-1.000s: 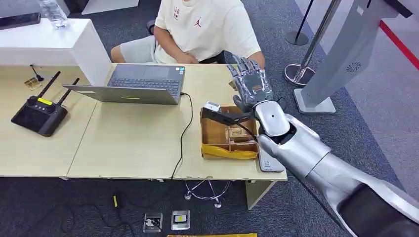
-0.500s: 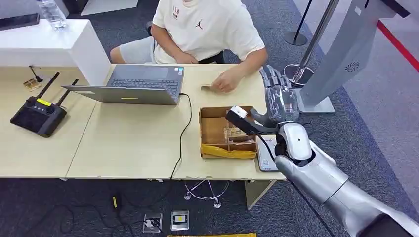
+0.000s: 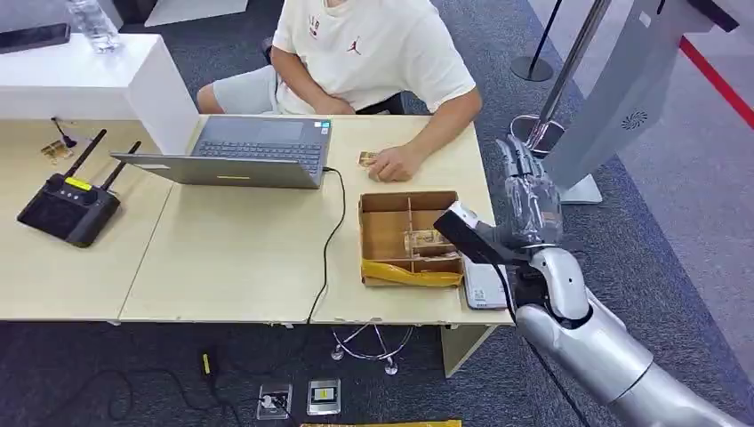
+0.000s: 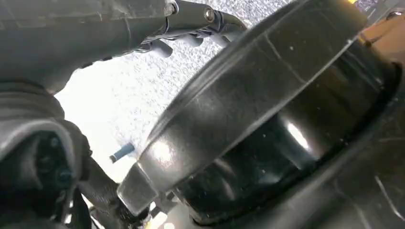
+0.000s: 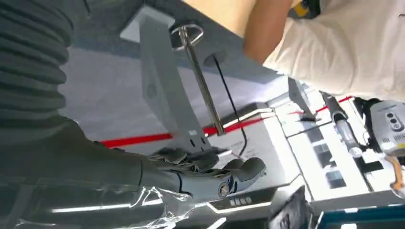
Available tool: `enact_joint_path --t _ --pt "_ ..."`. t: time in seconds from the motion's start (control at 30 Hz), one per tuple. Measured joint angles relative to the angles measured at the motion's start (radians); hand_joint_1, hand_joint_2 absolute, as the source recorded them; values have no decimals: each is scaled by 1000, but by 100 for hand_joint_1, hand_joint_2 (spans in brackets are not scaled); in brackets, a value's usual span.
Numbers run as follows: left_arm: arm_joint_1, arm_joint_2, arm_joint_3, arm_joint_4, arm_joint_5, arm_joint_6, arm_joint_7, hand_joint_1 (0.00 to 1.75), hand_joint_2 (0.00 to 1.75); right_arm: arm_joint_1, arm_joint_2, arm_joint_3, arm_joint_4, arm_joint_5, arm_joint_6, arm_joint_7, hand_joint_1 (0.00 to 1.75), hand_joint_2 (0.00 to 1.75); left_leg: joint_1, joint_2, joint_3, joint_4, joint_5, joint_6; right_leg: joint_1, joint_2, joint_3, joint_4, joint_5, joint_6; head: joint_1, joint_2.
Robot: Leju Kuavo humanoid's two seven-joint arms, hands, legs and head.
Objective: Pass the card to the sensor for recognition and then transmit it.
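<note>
A small tan card (image 3: 366,159) lies on the table beyond the box, under the fingertips of a seated person's hand (image 3: 396,164). More cards (image 3: 425,240) lie in a compartment of the brown divided box (image 3: 384,233). A flat white sensor (image 3: 481,289) sits on the table beside the box, near the front right corner. My right hand (image 3: 528,197) is raised past the table's right edge, fingers spread and holding nothing; the right wrist view shows the right hand (image 5: 210,175) stretched out and bare. My left hand (image 4: 191,28) hangs low with nothing in it.
An open laptop (image 3: 249,151) with a black cable stands at the table's middle. A black controller with antennas (image 3: 69,206) lies at the left. A grey gate post (image 3: 613,98) and a stanchion (image 3: 538,129) stand right of the table.
My right hand has swung from above the box's far side out to the right, past the table edge. The person's hand came down onto the table with the card.
</note>
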Motion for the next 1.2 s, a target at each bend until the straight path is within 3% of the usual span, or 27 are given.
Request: enact_joint_path --t 0.27,0.4,0.47,0.9,1.2 --pt "0 0 2 0 -2 0 -3 0 0 154 -34 -72 -116 -85 -2 -71 0 175 0 0 0 0 0 0 1 0 0 0 0 0 0 0" --pt "-9 1 2 1 -8 0 -3 0 0 232 -56 -103 -150 2 103 -29 0 175 0 -1 0 0 0 0 0 -1 1 0 0 0 0 0" --pt "-11 2 2 1 -10 0 -3 0 0 255 -60 -109 -159 18 119 -20 0 175 0 0 0 0 0 0 0 0 1 0 0 0 0 0" --pt "-16 4 2 2 -10 0 -3 0 0 291 -76 -144 -193 28 136 -14 0 175 0 0 0 0 0 0 0 0 1 0 0 0 0 0" --pt "-16 5 2 2 -5 0 -3 0 0 301 -76 -143 -192 23 204 3 0 175 0 0 0 0 0 0 0 0 1 0 0 0 0 0"
